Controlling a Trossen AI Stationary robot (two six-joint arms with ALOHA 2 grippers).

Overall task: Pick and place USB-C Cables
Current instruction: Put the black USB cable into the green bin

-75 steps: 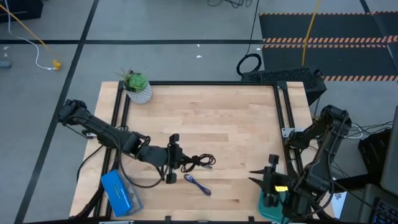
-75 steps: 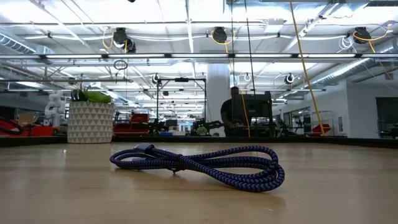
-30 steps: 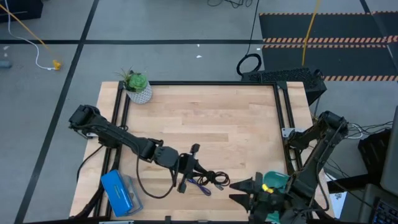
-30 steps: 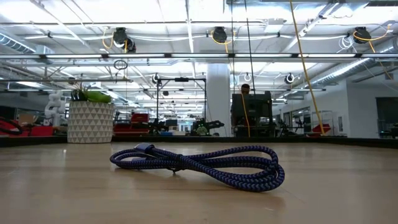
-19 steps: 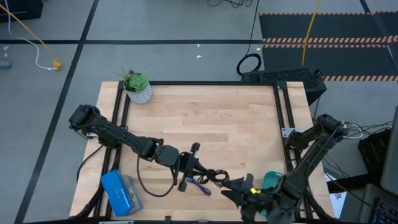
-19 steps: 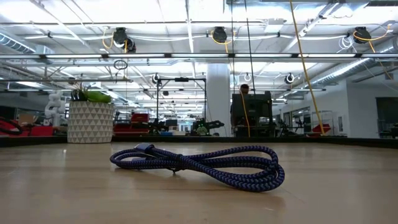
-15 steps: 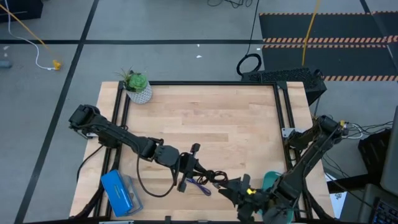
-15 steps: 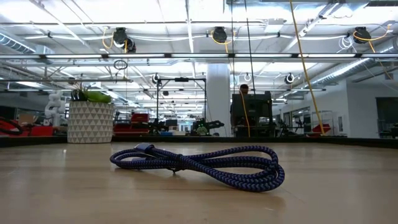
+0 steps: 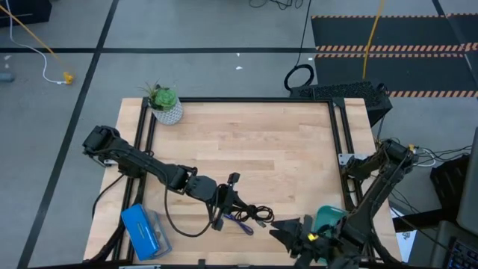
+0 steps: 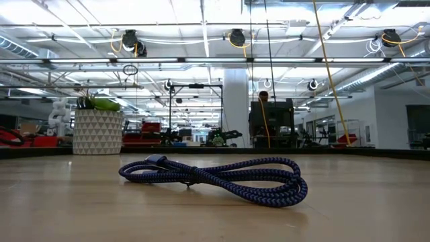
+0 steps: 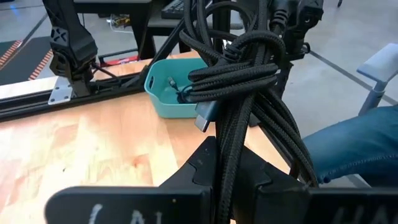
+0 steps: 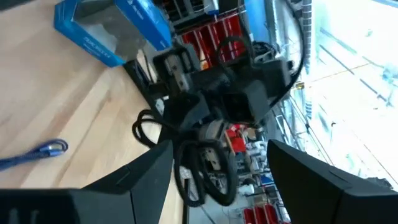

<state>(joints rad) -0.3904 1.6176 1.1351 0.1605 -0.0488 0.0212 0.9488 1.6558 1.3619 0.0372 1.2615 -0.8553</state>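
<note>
The wooden table (image 9: 254,142) carries the work at its near edge. The black cable (image 9: 250,214), at six o'clock, hangs clamped in the left gripper (image 9: 228,202), having travelled toward the teal tray (image 9: 326,218). The right gripper (image 9: 287,230), fingers spread wide, has swung in to meet it: handover likely. The blue cable (image 9: 237,223) lies beneath.

Bright, even overhead light across the worktop (image 9: 261,142) in the high view, shadows soft and short under both arms. Down low, the ceiling strip lights (image 10: 201,40) glare white while the blue-purple cable (image 10: 222,178) sits crisp and the room behind goes soft. The right wrist view is smeared with blur and blown out at the windows (image 12: 354,74); the left wrist view stays sharp.
</note>
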